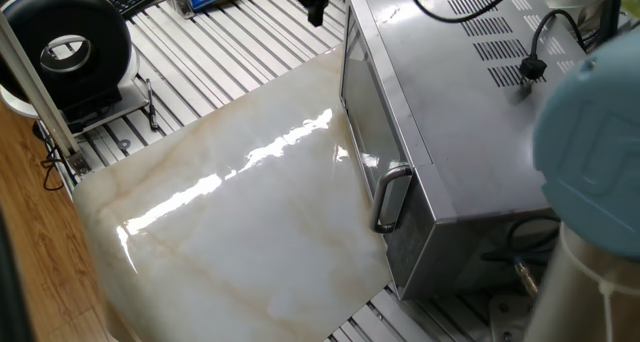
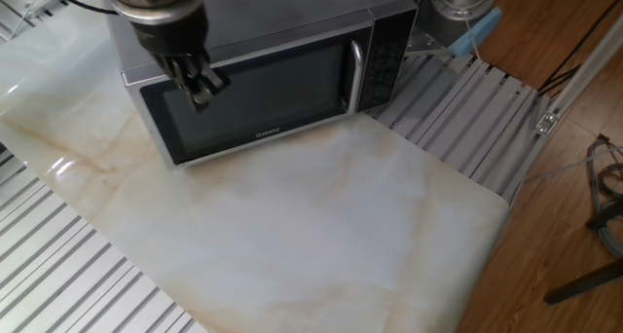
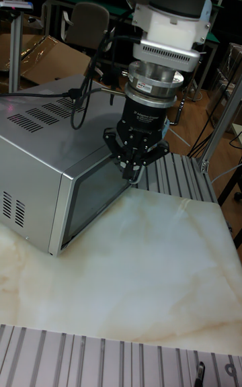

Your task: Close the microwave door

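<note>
- The microwave (image 2: 253, 41) sits at the desk's (image 2: 321, 226) back edge, its microwave door (image 2: 255, 101) flush with the front.
- The claw (image 2: 201, 86) hangs before the door's upper left, fingers pinched together, holding nothing.
- Bare marble stretches ahead of the door.

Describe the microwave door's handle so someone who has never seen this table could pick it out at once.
Start at the microwave, the big silver box at the back of the marble-patterned tabletop. Its door is shut, with a dark window. The handle is the upright silver bar between that window and the dark control panel, the only raised bar on the front.
</note>
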`<state>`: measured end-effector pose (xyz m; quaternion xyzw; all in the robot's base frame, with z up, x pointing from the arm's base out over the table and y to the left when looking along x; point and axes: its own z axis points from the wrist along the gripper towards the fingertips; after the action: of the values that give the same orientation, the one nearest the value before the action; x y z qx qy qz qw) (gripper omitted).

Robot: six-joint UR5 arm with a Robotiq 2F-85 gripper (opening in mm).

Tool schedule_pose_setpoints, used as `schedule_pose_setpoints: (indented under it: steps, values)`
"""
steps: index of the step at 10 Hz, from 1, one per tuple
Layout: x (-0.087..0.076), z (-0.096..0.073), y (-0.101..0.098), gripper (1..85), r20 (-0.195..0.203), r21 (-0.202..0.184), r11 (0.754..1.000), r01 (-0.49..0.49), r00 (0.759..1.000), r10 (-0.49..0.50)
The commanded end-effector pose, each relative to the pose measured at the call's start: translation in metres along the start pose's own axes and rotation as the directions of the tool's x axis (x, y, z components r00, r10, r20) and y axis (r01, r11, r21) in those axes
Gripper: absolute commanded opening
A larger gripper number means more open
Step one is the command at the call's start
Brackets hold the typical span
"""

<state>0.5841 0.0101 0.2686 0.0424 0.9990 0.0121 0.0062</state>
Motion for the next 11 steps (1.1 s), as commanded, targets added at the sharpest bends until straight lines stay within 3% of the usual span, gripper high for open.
schedule_pose_setpoints:
  steps: [1, 5, 11]
  values:
    - [0.0010, 0.0038, 0.0098, 1.0, 0.019, -0.006, 1.000, 0.017, 1.000, -0.016]
    - [-0.0031, 0.0034, 0.0193, 1.0, 0.034, -0.044, 0.999, -0.013, 0.999, 0.014]
    - [-0.0057, 0.0035, 0.0123, 1.0, 0.044, -0.018, 0.999, -0.035, 0.998, 0.036]
